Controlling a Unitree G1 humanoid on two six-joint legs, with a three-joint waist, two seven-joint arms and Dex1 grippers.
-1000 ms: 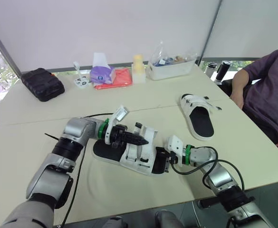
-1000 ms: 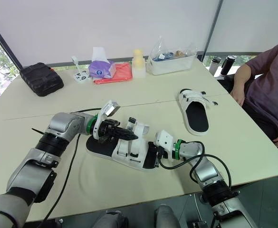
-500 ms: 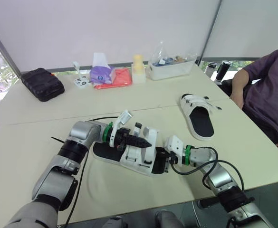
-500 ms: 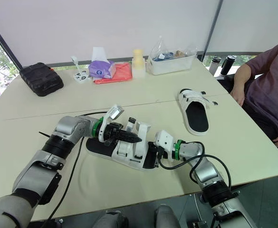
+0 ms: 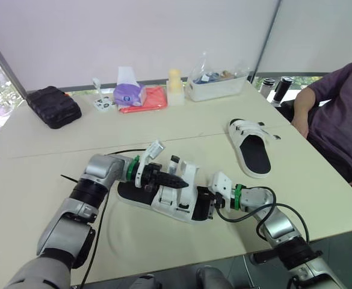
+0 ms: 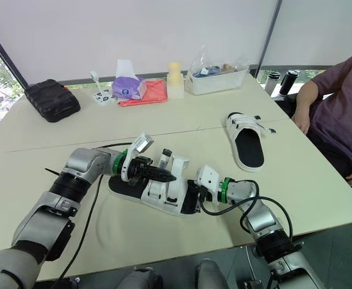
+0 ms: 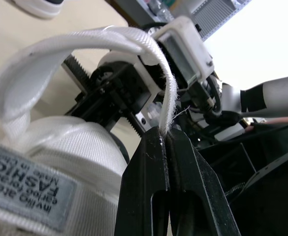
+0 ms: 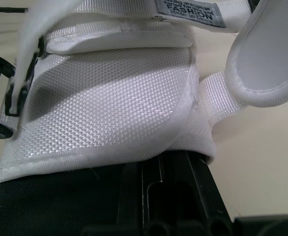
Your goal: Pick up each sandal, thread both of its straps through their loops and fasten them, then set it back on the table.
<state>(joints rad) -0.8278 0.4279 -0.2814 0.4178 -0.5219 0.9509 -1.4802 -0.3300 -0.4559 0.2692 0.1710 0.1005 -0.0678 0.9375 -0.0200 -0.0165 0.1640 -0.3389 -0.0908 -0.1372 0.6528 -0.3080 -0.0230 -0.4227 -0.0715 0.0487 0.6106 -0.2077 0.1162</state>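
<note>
Left gripper (image 5: 176, 179) clenched on strap (image 7: 99, 39) tip, sandal (image 5: 163, 201) lower centre. Right gripper (image 5: 204, 203) at sandal end, grip can't tell. Keep strap flat, no twist, sandal steady.

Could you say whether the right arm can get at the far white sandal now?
Probably not yet: the right gripper is occupied at the near black-soled white sandal, though nothing stands between it and the far white sandal.

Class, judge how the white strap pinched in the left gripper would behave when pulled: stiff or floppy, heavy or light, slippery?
Probably floppy: the strap bows in a loose arc from the sandal to the left gripper, which pinches its end. Likely light, since that thin pinch holds it up. Its fuzzy, frayed edge suggests it grips rather than slips.
</note>
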